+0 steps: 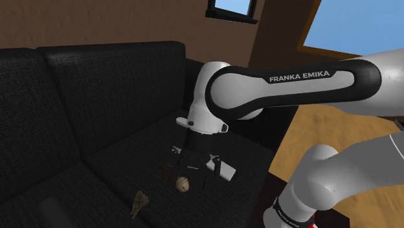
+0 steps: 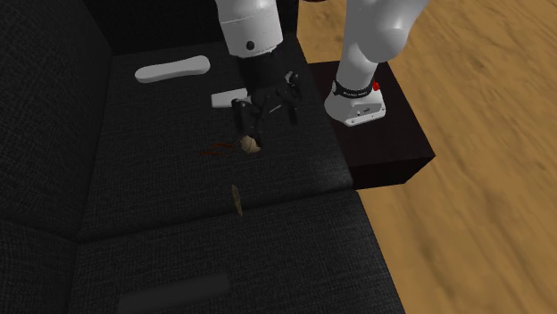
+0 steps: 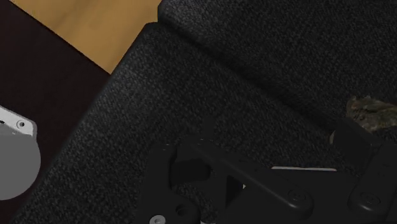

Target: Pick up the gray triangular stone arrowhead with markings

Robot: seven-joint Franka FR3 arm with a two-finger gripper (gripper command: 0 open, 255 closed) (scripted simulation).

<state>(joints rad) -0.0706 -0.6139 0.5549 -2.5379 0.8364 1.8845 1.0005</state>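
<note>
The arrowhead (image 1: pixel 138 202) is a small olive-grey pointed stone lying flat on the black sofa seat (image 1: pixel 97 175), near the seam between two cushions (image 2: pixel 236 198). In the wrist view a mottled grey-brown stone (image 3: pixel 372 113) that looks like it shows beside one finger, close to that seam. My gripper (image 1: pixel 191 170) hangs low over the seat (image 2: pixel 265 107), a short way from the arrowhead towards the stand. Its fingers stand apart and nothing is between them.
A round tan object (image 1: pixel 182 184) with a small brown piece beside it lies just under the gripper (image 2: pixel 249 145). White objects (image 2: pixel 172 68) lie further back on the seat. A flat dark object (image 2: pixel 174 293) lies on the neighbouring cushion. Wooden floor (image 2: pixel 482 196) lies beyond the sofa's edge.
</note>
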